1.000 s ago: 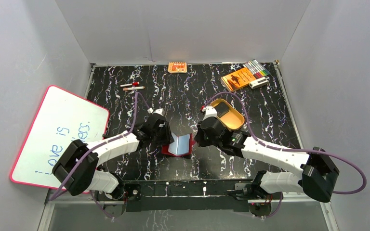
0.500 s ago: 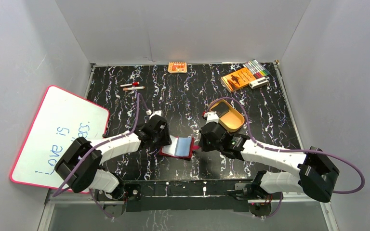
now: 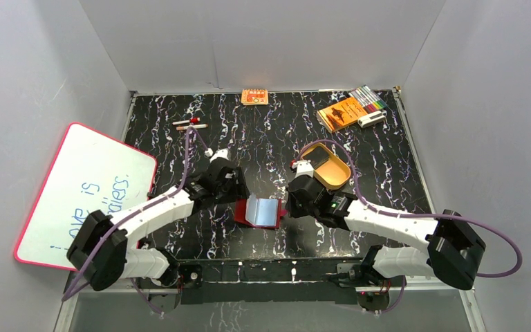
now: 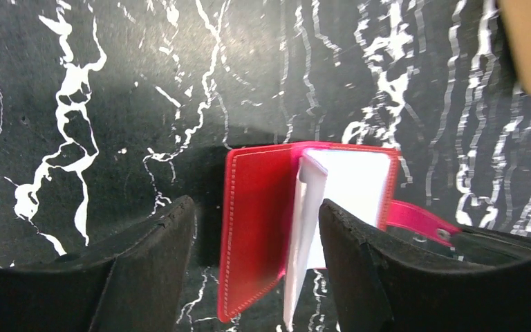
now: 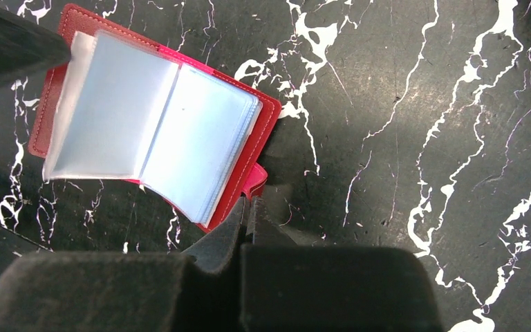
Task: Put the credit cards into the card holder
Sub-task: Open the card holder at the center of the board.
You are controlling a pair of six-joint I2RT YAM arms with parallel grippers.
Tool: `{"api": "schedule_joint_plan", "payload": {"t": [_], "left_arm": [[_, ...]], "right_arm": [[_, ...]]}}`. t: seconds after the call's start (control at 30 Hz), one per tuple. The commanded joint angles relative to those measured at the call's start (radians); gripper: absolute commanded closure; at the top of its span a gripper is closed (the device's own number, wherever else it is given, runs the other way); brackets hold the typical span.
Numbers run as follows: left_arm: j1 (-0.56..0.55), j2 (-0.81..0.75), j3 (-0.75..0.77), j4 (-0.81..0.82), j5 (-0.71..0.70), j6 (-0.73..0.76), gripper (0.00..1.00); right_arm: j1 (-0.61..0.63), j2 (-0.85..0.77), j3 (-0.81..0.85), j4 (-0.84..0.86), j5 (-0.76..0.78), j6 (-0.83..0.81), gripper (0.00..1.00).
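I see the red wallet lying open on the black marbled table between the two arms, its clear sleeves fanned up. My left gripper is spread astride its left side without clamping it. My right gripper is pressed together, tips at the snap tab.

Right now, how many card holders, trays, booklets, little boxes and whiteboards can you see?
Red card holder: 1
Tan oval tray: 1
Orange booklet: 1
Small orange box: 1
Whiteboard: 1
Total: 5
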Motion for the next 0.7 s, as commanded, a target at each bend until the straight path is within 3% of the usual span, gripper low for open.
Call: {"api": "schedule_joint_plan", "payload": {"t": [0.0, 0.17, 0.37, 0.67], "left_arm": [[-0.003, -0.112, 0.066, -0.045, -0.023, 0.006, 0.35], [-0.003, -0.164, 0.099, 0.029, 0.100, 0.010, 0.36], [-0.020, -0.082, 0.099, 0.172, 0.328, -0.034, 0.43], [-0.051, 0.040, 0.027, 0.238, 0.305, -0.040, 0.57]], "right_arm": [[-0.003, 0.005, 0.053, 0.022, 0.020, -0.016, 1.00], [-0.003, 0.006, 0.060, 0.020, 0.021, -0.018, 1.00], [-0.004, 0.003, 0.063, 0.017, 0.024, -0.018, 1.00], [-0.003, -0.001, 0.065, 0.012, 0.028, -0.020, 1.00]]}}
